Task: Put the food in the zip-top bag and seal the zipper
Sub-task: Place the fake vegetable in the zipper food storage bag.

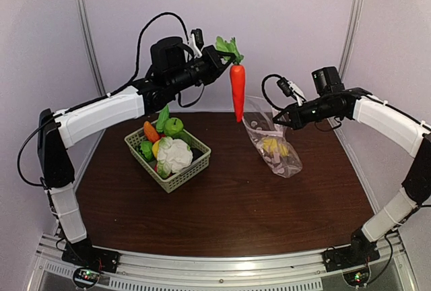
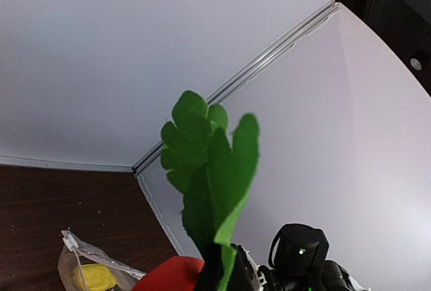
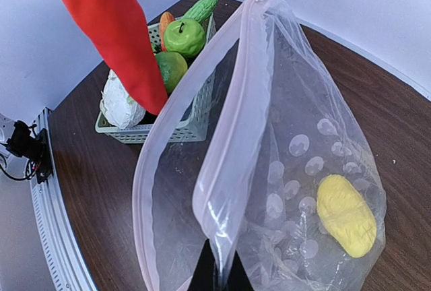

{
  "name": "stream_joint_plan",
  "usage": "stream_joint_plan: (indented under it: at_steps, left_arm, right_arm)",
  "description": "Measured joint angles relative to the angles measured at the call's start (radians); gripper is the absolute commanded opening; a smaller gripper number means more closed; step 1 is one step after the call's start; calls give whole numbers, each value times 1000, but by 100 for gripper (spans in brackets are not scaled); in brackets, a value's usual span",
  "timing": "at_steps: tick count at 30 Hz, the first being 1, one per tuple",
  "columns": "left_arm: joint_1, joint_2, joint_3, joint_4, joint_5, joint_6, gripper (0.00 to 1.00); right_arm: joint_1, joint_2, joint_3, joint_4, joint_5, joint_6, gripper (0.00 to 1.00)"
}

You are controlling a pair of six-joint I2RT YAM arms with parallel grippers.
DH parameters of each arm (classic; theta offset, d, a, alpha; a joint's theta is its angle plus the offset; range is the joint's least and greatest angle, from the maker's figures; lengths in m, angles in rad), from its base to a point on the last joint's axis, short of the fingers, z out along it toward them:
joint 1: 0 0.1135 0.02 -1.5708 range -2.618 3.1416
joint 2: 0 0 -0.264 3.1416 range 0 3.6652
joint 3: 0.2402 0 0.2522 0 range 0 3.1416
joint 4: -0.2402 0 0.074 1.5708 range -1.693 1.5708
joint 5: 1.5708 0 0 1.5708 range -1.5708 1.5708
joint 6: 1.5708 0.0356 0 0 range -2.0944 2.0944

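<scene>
My left gripper [image 1: 219, 54] is shut on the green leaves [image 2: 209, 170] of a red-orange toy carrot [image 1: 238, 92], which hangs high over the table beside the bag's mouth. My right gripper [image 1: 276, 121] is shut on one pale pinkish zipper strip [image 3: 232, 149] of the clear dotted zip-top bag [image 1: 273, 144] and holds its mouth open. A yellow toy piece [image 3: 345, 215] lies inside the bag. The carrot's tip [image 3: 114, 28] shows in the right wrist view, left of the bag's opening. Other food, a white cauliflower [image 1: 175, 154], a green apple [image 1: 174, 126] and more, sits in the basket.
The pale green lattice basket [image 1: 185, 176] stands left of centre on the dark brown table. White enclosure walls surround the table. An aluminium rail [image 1: 215, 274] runs along the near edge by the arm bases.
</scene>
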Motion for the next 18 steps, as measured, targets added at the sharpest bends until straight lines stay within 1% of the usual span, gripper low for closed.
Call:
stream_joint_plan:
  at_steps: [11, 18]
  left_arm:
    - [-34, 2, 114, 8, 10, -26, 0]
    - [-39, 11, 97, 8, 10, -29, 0]
  right_arm:
    - [0, 21, 0, 0, -3, 14, 0]
    - [-7, 23, 20, 4, -61, 48, 0]
